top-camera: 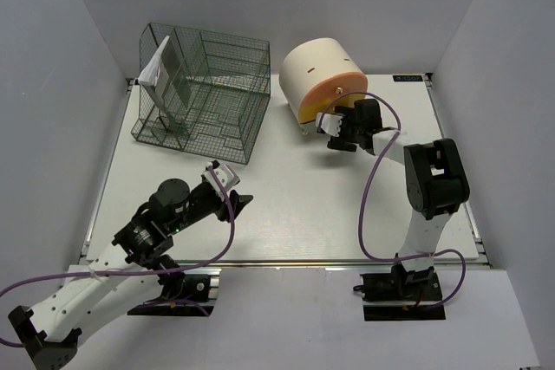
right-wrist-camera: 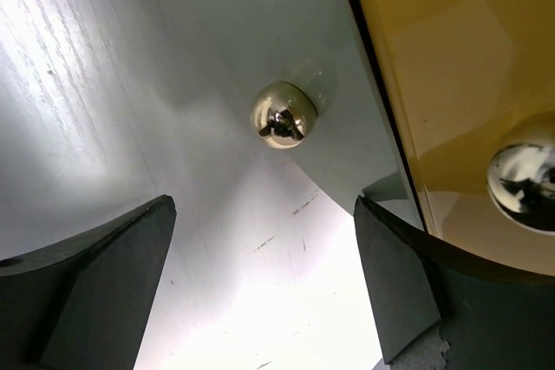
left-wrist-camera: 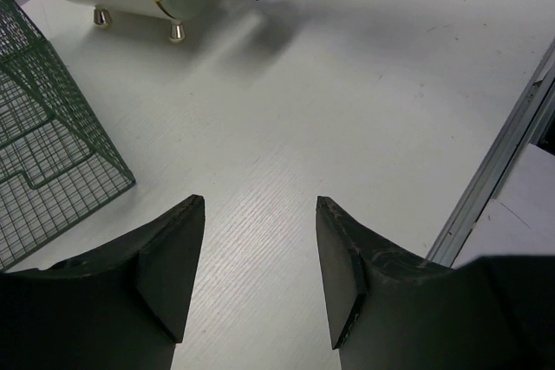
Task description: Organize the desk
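**Right gripper working at the drawer front**

You are addressing the drawer unit [top-camera: 316, 71] on the tabletop's [top-camera: 303, 205] far side. Your right gripper [top-camera: 332, 130] is sitting wide apart, holding nothing; your left gripper [top-camera: 236, 203] is hovering apart, empty. Next, you are likely needing to centre on the knob [right-wrist-camera: 520, 175].

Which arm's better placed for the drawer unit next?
Right. The right gripper is open at the orange drawer front, knob beside it; the left gripper hovers over the desk, well away.

left claw [left-wrist-camera: 258, 214] jaws parted and empty, right claw [right-wrist-camera: 263, 205] stretched forward, jaws spread wide.
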Tool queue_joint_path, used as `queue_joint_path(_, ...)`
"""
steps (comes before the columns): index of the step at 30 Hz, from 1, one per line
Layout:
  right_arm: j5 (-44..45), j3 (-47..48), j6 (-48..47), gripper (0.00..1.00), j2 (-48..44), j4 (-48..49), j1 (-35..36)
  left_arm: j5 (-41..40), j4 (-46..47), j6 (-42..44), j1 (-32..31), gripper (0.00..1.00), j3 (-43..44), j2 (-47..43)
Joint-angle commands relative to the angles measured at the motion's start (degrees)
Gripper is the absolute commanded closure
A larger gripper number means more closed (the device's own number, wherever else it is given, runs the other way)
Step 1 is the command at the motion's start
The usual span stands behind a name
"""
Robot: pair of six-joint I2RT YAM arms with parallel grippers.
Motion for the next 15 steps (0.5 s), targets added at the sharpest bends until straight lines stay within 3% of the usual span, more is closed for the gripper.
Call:
queue_joint_path(1,-2.9,1.1,1.2,0.11,-1.5,3.1,0.3,-1.0,-0.8,-0.2,0.1,0.36,0.1,0.0)
queue_joint_path(7,-12.0,-2.6,-0.8,0.14,-6.0,0.4,0.5,-1.2,-0.8,-0.2,0.1,0.36,0.1,-0.2)
queue_joint_path(15,-14.4,-1.8,-0.2,0.15,-6.7,-1.4,1.0,-1.4,-0.8,-0.2,0.1,0.36,0.0,-0.3)
